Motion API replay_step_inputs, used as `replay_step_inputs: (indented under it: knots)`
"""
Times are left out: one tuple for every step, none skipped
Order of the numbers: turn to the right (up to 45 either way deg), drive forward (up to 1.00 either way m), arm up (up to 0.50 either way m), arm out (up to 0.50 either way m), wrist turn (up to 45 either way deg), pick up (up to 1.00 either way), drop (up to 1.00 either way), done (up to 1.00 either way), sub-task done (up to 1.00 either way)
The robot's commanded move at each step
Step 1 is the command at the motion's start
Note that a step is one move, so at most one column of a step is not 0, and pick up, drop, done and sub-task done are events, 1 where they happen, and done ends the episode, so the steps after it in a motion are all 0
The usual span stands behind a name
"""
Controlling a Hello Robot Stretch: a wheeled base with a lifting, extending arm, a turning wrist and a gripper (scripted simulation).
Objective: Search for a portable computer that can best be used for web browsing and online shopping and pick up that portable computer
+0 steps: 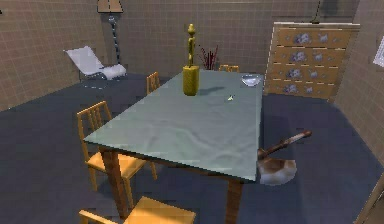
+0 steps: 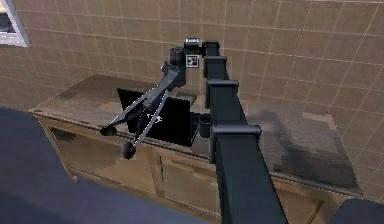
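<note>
In the arm side view the arm [image 2: 228, 135] reaches out over a brown worktop [image 2: 90, 100] set against a tiled wall. A dark laptop [image 2: 180, 120] stands on it, screen raised, with the jaws in front of it. They are open and grip nothing. A dark cup [image 2: 204, 125] stands just beside the laptop.

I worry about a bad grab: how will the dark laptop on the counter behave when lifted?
The laptop looks like a thin upright panel, so probably stiff but hinged; the screen may swing if gripped. Its smooth dark faces look slippery. It seems close to the front edge of the counter, so a push might slide it off.
</note>
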Motion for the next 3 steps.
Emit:
replay_step_inputs:
  knots:
    - [0.0,0.0,0.0,0.0,45.0,0.0,0.0,0.0,0.0]
    - [0.0,0.0,0.0,0.0,45.0,0.0,0.0,0.0,0.0]
    - [0.0,0.0,0.0,0.0,45.0,0.0,0.0,0.0,0.0]
